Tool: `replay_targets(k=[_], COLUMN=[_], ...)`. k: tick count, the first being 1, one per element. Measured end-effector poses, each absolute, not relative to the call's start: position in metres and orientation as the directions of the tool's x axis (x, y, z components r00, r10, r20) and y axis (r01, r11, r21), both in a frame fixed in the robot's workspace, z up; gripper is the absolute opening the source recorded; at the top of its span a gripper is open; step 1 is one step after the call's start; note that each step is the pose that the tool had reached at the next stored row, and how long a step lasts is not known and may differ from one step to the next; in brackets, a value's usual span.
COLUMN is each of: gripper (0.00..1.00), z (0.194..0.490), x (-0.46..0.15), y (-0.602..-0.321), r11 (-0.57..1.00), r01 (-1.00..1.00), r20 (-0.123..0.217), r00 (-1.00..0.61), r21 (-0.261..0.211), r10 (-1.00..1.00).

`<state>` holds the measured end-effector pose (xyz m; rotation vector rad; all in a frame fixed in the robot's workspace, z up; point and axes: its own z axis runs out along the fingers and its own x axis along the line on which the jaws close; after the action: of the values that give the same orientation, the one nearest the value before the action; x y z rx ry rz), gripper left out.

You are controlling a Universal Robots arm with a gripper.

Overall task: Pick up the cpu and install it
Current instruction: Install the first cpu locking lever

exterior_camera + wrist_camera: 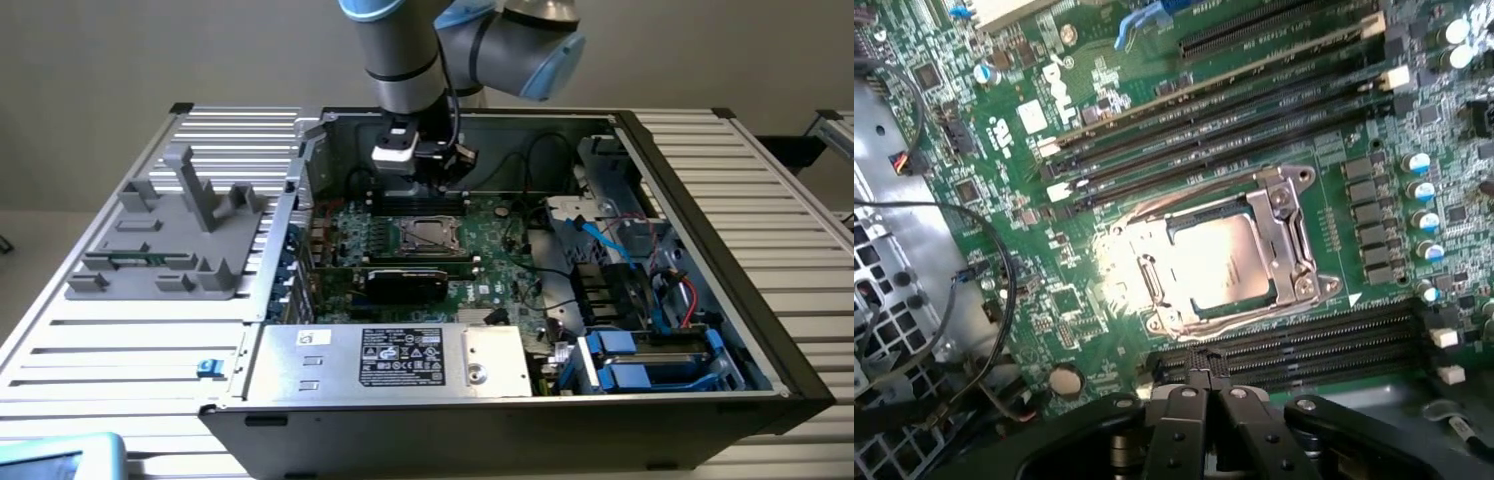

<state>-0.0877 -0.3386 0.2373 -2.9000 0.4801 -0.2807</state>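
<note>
Inside the open computer case [694, 300], on the green motherboard [1104, 150], one cpu [1219, 260] lies flat in one socket with a metal frame [1294, 245]. Its shiny top faces up, and its sides run parallel to the frame; being square, it has no clear long axis. In the exterior view the cpu [427, 235] is near the centre of the board, and one black card [407, 282] lies at 6 o'clock from it. One arm [400, 60] comes down from above, almost vertical, with its hand [427, 185] pointing down, at 12 o'clock from the cpu and above it. The hand [1199, 385] has its two fingers [1174, 430] pressed together, closed on nothing. One grey fixture [174, 235] stands on the slatted tabletop [134, 340], at 9 o'clock from the case.
</note>
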Motion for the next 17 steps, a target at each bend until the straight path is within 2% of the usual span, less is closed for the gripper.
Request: replay_targets(k=[3,8,17], gripper=[0.11,0.11,0.11], z=[0.237,0.238,0.253], x=[-0.088,-0.088,-0.087], y=[-0.339,-0.339,-0.339], r11=[-0.935,-0.938,-0.942], r01=[-0.303,-0.312,-0.315], r20=[0.141,0.095,0.087], r00=[0.933,0.94,0.942], r21=[-0.184,-0.153,-0.113], r10=[-0.33,-0.328,-0.325])
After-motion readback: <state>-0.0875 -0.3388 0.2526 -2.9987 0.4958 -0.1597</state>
